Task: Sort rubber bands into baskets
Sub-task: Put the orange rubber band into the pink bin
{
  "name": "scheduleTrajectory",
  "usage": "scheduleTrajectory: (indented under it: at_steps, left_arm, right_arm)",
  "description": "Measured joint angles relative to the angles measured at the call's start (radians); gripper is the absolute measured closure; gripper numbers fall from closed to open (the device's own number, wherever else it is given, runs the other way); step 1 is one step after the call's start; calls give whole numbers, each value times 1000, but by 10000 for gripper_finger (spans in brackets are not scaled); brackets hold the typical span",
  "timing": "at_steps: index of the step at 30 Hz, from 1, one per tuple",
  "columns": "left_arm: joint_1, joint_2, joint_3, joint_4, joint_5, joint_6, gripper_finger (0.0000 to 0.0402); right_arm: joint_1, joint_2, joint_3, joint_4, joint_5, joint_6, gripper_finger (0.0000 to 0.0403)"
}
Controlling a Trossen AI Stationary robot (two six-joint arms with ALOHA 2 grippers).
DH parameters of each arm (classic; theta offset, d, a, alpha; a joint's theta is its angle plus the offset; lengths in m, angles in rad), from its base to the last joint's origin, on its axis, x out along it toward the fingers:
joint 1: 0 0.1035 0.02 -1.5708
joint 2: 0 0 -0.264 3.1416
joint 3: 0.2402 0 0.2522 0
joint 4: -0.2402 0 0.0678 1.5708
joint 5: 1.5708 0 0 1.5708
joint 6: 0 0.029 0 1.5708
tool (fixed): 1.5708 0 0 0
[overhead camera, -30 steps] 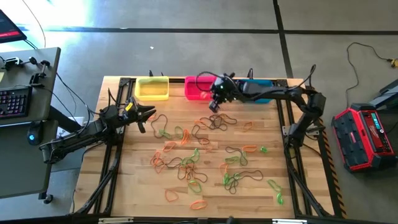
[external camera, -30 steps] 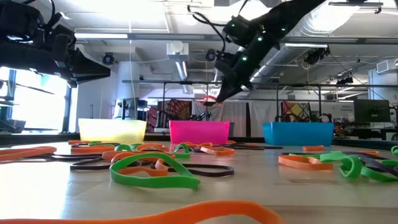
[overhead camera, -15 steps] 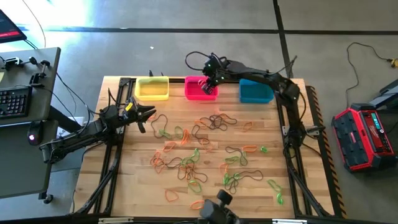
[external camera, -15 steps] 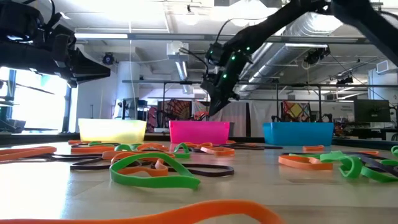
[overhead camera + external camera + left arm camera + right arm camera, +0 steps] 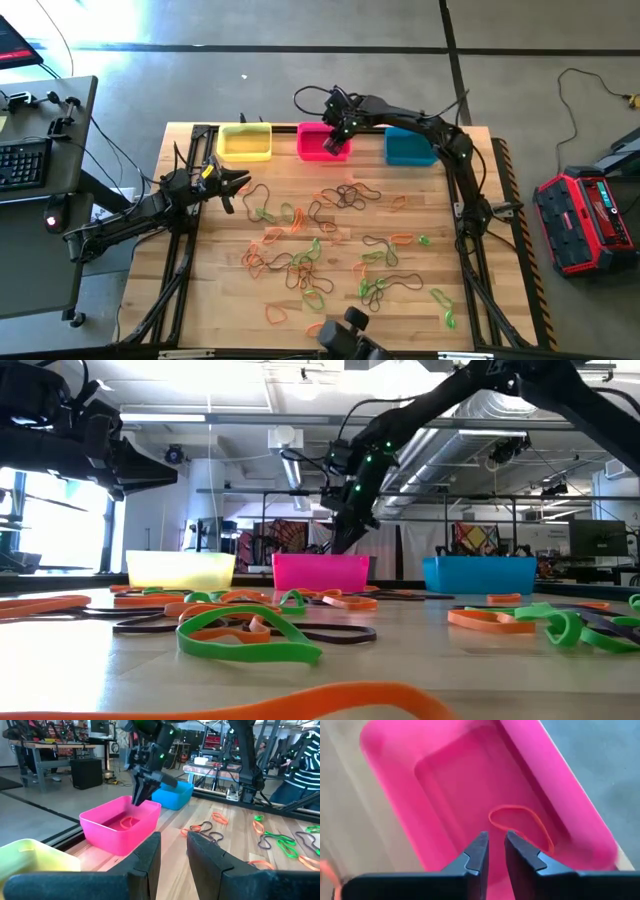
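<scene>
Yellow basket [image 5: 245, 143], pink basket [image 5: 322, 142], teal-blue basket [image 5: 411, 146]. Orange band [image 5: 521, 826] inside pink. Green, orange, dark brown rubber bands [image 5: 330, 245] on light wood table [image 5: 200, 280].

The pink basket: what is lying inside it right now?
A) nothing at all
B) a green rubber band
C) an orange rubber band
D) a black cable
C. The right wrist view shows one orange rubber band lying on the floor of the pink basket, just past the right gripper, whose fingers stand slightly apart holding nothing.
</scene>
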Motion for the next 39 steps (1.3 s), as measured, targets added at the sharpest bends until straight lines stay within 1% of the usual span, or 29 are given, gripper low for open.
scheduleTrajectory:
  at_steps: [5,7,10,12,14,18,22,25,27,30,33,36,39]
  left_arm:
    - [0,0,0,0,0,51,316]
    - [0,0,0,0,0,51,316]
    - [0,0,0,0,0,52,316]
    - [0,0,0,0,0,52,316]
    - [0,0,0,0,0,52,316]
    - [0,0,0,0,0,52,316]
    - [0,0,0,0,0,53,316]
    - [0,0,0,0,0,53,316]
    - [0,0,0,0,0,53,316]
    - [0,0,0,0,0,53,316]
    - [0,0,0,1,-1,53,316]
    - [0,0,0,6,-2,53,316]
    - [0,0,0,43,-10,47,316]
  right_arm:
    - [41,-90,-5,-92,7,-31,357]
    - [64,-129,-27,-115,33,-51,367]
    - [101,-188,-87,-113,44,-73,388]
    - [126,-230,-150,-78,45,-75,398]
    - [150,-274,-229,-16,42,-70,400]
    - [198,-365,-429,173,17,-19,401]
    - [252,-457,-612,320,11,57,402]
    - [301,-522,-707,346,53,135,402]
    - [337,-567,-752,329,103,186,402]
    - [385,-626,-805,264,118,250,402]
    - [424,-668,-848,188,159,371,402]
    - [446,-688,-893,120,200,479,397]
    - [453,-688,-942,97,206,584,381]
